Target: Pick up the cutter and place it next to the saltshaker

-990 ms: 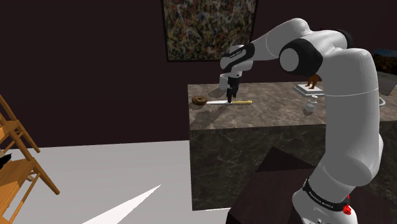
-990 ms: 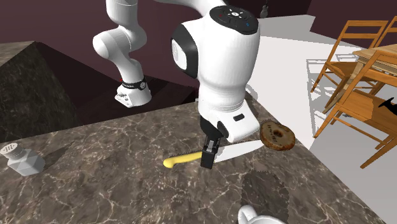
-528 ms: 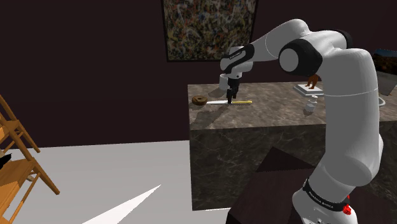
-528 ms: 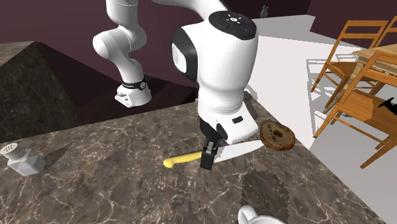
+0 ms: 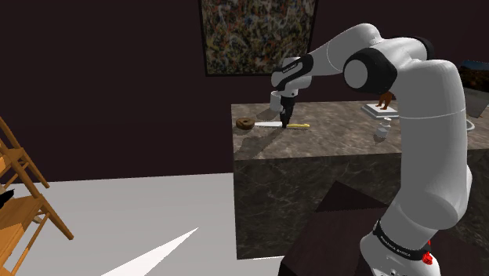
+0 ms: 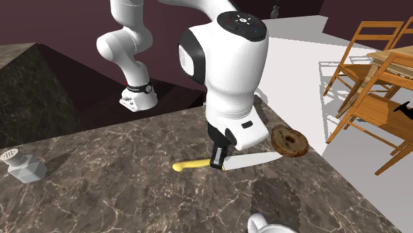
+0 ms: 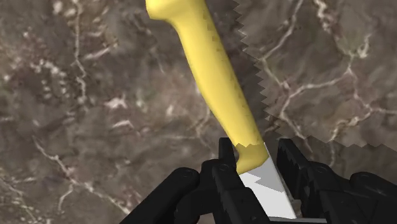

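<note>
Within the tool (image 7: pixel 256 159) a cutter (image 7: pixel 216 76) is clasped, yellow handle and pale blade; dark veined table (image 7: pixel 95 108), dark wall (image 5: pixel 117 78), framed painting (image 5: pixel 258 35)

Since a second ago: gripper (image 6: pixel 217 163) up slightly, fingertips no longer down at countertop (image 6: pixel 99 179) but just above it. With it cutter (image 6: pixel 192 165) raised, clasped where yellow handle meets blade. Earlier flat on stone, now just clear of it, with own shadow on stone beside handle in wrist view. Yellow handle end shifted a touch right in second exterior view.
</note>
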Controlling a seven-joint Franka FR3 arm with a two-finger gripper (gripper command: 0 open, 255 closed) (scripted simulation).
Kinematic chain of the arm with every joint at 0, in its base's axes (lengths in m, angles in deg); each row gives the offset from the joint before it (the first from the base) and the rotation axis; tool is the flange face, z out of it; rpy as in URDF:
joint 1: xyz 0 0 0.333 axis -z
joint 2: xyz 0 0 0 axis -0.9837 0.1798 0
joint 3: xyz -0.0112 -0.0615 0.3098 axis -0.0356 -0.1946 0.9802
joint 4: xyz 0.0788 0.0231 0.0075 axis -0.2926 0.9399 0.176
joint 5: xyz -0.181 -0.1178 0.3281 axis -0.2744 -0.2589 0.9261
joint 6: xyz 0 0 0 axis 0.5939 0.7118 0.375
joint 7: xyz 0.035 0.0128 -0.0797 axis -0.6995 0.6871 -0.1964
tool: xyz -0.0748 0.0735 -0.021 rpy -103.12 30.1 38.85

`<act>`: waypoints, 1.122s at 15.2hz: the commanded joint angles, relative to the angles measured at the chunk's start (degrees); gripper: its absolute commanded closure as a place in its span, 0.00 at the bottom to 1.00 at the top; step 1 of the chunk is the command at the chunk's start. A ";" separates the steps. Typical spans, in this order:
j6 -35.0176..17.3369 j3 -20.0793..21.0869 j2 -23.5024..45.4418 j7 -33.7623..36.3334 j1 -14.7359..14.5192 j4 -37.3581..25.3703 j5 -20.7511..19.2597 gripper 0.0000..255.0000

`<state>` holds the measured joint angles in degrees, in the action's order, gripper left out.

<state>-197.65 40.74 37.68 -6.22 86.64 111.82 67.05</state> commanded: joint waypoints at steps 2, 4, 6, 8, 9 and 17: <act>-0.01 0.01 0.00 0.00 0.00 0.00 0.00 1.00; 0.60 -0.08 -0.34 0.10 -0.05 -0.30 -0.16 1.00; 1.85 -0.23 -0.99 0.30 -0.13 -0.94 -0.47 1.00; 3.11 -0.38 -1.60 0.49 -0.19 -1.64 -0.76 1.00; 3.75 -0.44 -1.89 0.58 -0.22 -2.01 -0.90 1.00; 9.04 -0.89 -3.85 1.24 -0.34 -5.50 -1.87 1.00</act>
<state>-189.29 39.86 33.85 -5.05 86.27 106.98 65.22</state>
